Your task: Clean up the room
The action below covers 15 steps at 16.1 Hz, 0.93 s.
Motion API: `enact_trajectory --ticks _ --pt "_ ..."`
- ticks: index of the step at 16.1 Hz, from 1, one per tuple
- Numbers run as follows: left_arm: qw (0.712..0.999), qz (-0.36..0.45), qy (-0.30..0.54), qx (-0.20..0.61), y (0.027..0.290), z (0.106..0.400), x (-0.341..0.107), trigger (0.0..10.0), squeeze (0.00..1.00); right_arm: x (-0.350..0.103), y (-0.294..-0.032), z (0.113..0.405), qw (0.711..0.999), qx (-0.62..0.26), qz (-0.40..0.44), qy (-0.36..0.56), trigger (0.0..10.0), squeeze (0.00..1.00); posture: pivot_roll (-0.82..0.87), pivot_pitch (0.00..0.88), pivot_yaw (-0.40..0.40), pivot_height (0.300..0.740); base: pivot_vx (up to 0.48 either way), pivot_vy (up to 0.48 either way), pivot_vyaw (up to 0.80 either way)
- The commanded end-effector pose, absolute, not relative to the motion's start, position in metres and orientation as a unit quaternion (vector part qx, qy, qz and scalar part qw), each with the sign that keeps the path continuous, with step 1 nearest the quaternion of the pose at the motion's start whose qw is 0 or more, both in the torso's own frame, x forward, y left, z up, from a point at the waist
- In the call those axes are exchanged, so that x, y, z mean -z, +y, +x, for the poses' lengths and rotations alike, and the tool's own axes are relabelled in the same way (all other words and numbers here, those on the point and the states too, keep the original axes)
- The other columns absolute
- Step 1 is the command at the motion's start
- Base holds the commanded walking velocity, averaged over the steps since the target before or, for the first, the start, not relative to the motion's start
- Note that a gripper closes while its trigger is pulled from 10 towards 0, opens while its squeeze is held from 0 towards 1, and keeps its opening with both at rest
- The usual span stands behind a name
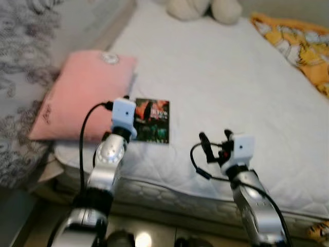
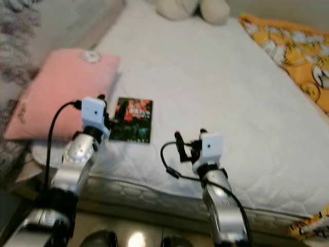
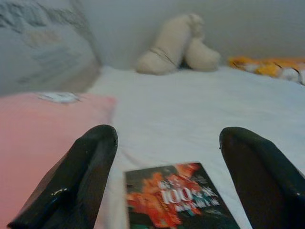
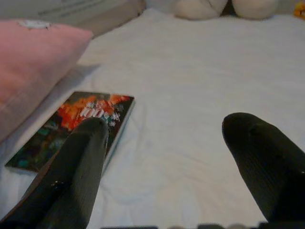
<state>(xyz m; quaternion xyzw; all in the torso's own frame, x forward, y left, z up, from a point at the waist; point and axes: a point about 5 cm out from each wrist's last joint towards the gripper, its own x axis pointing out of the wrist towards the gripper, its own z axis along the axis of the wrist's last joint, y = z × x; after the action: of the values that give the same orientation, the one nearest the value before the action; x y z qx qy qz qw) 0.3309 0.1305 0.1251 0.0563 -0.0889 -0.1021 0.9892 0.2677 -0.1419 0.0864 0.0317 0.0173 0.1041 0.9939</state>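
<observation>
Arms: your two silver arms reach out over the near edge of the bed (image 1: pixel 216 87).
Left end effector (image 3: pixel 164 183): its two black fingers are spread wide, right over the near end of the book (image 1: pixel 152 121). They are not touching it.
Right end effector (image 4: pixel 183 167): its fingers are spread wide too, over bare white sheet. You can see the book off to its left.
Book: it lies flat on the white sheet, dark cover with red and green, just beside the pink pillow (image 1: pixel 82 95).
Pink pillow: it lies at the left side of the bed.
Far end: a cream soft toy (image 1: pixel 203 9) sits at the far end of the bed, and a yellow blanket (image 1: pixel 300 43) lies at the far right.
</observation>
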Motion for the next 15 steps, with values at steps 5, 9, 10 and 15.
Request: enact_trajectory --ticks 5,9,10,15 --pt "0.991 0.099 -0.062 0.063 0.144 0.294 -0.109 10.0 0.0 -0.088 -0.154 0.278 0.998 -0.061 0.034 -0.008 10.0 0.0 0.09 0.0 -0.082 0.74 0.0 0.0 0.0" --pt "0.988 0.089 -0.08 0.1 0.123 0.302 -0.124 10.0 0.0 -0.086 -0.148 0.288 0.997 -0.062 0.037 -0.009 10.0 0.0 0.08 0.0 -0.078 0.74 0.0 -0.469 0.0" --pt "0.989 0.082 -0.075 0.102 0.121 0.302 -0.123 10.0 0.0 -0.087 -0.149 0.289 0.997 -0.06 0.038 -0.011 10.0 0.0 0.07 0.0 -0.078 0.74 0.0 -0.469 0.0" --pt "0.993 0.063 -0.046 0.088 0.121 0.299 -0.114 10.0 0.0 -0.08 -0.153 0.289 0.998 -0.058 0.024 0.004 10.0 0.0 0.07 0.0 -0.079 0.74 0.0 -0.466 -0.4"
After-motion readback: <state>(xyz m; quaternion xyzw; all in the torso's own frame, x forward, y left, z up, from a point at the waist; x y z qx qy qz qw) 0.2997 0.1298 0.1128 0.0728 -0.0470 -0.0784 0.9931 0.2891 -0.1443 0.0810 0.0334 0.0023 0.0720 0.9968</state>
